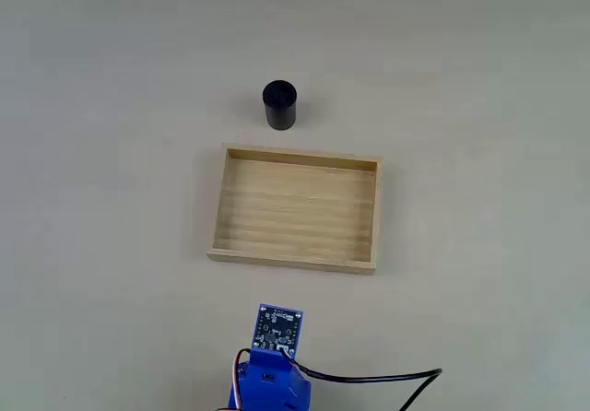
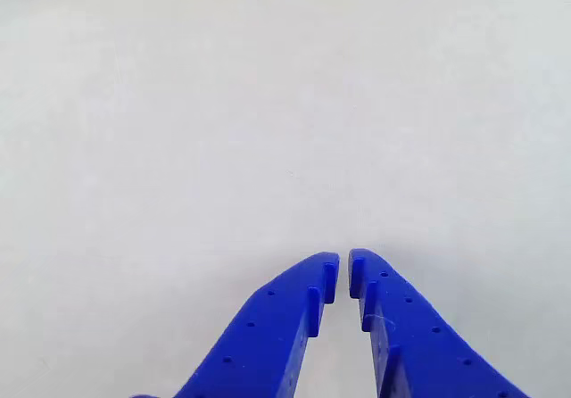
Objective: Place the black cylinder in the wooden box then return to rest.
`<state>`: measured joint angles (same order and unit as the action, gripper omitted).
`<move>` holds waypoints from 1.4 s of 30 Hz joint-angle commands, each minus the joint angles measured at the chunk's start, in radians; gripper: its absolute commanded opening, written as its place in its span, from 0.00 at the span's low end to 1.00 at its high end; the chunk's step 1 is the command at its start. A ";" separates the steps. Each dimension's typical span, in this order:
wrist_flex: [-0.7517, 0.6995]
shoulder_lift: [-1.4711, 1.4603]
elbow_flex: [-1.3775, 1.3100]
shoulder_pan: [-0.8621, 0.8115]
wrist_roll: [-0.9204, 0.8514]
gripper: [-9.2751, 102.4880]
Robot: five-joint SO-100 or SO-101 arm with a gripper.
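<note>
Now I see the gripper (image 2: 343,264) closed, holding nothing; cylinder (image 1: 279,105) stands upright just beyond the box (image 1: 297,158), apart.

black cylinder (image 1: 279,104) upright, near empty wooden box (image 1: 297,261)

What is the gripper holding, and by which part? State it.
Nothing. The gripper has its fingertips nearly together over bare table, with nothing between them. The black cylinder stands on the table beyond the wooden box.
</note>
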<state>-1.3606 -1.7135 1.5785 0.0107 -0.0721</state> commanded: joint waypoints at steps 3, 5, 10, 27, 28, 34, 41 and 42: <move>-0.002 -0.011 0.032 0.012 -0.006 0.08; -0.002 -0.011 0.032 0.012 -0.006 0.08; 0.002 -0.011 0.031 0.012 0.000 0.08; 0.330 0.239 -0.127 -0.032 0.209 0.08; 0.370 0.276 -0.144 -0.037 0.224 0.08; 0.546 0.497 -0.295 -0.034 0.253 0.08; 0.592 0.758 -0.549 0.006 0.265 0.08; 0.592 0.790 -0.591 0.008 0.255 0.08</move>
<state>-0.8145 -1.0385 1.2210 0.0015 0.1933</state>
